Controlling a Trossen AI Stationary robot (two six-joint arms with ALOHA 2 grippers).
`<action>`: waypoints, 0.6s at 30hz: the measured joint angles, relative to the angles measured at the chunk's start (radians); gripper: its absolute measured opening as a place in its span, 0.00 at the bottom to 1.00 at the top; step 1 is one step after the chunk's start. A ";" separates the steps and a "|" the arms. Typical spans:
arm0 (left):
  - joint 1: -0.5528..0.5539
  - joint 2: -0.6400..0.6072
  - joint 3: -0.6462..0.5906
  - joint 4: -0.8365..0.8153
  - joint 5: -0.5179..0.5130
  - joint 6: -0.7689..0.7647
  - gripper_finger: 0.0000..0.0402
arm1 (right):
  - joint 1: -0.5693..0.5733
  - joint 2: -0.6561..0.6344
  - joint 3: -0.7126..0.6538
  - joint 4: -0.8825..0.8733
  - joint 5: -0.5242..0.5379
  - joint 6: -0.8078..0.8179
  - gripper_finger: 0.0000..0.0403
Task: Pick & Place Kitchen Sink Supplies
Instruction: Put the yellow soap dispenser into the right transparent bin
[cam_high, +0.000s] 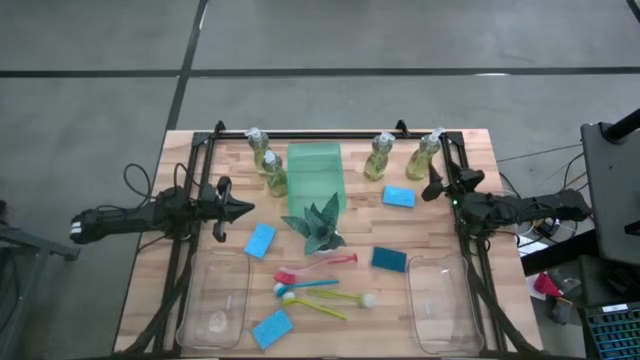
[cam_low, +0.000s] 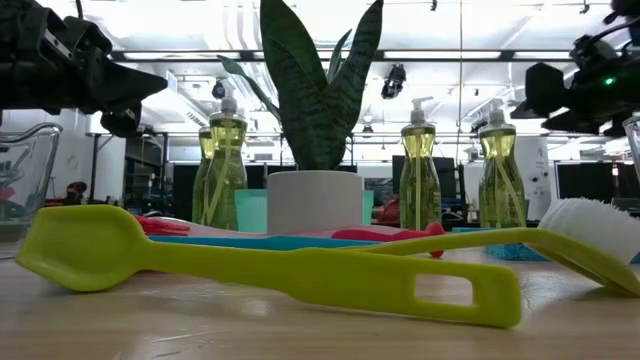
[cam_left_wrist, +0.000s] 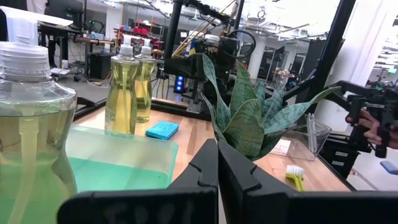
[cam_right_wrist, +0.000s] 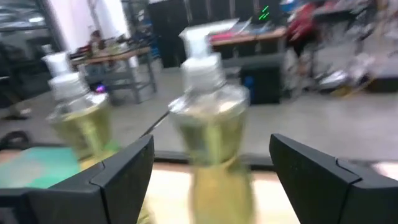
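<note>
Right tool (cam_right_wrist: 211, 168) stands spread wide, fingers either side of a soap bottle (cam_right_wrist: 211, 134) but not touching it; in the high view this tool (cam_high: 434, 185) sits just at 6 o'clock of the bottle (cam_high: 424, 155) nearest the table's (cam_high: 470, 240) 1 o'clock corner, and nothing is held yet. Left tool (cam_left_wrist: 217, 180) is pressed together and empty, waiting at the 9 o'clock side (cam_high: 232, 208).

Step in hand, as judged: approach for a grasp on that bottle; advance until the body sits centred between the fingers, then close on the widest part below the neck, not on the white pump cap; keep the wrist level so the upright bottle is not tipped; mind the neighbouring bottle (cam_high: 378, 157) at its 9 o'clock. Sponges (cam_high: 398, 196), brushes (cam_high: 318, 285) and remaining bottles lie about the green tray (cam_high: 314, 165) and plant (cam_high: 318, 222); clear bins (cam_high: 440, 305) stand at the 6 o'clock edge.
</note>
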 joint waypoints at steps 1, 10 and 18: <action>0.000 0.000 0.000 0.000 0.000 0.000 0.00 | -0.017 0.026 0.000 0.000 -0.024 0.035 0.79; 0.000 0.000 0.000 -0.001 0.000 0.000 0.00 | -0.169 0.264 0.016 0.008 -0.106 0.131 0.86; 0.000 0.000 0.000 -0.002 0.000 0.000 0.00 | -0.277 0.352 0.053 0.032 -0.181 0.127 0.87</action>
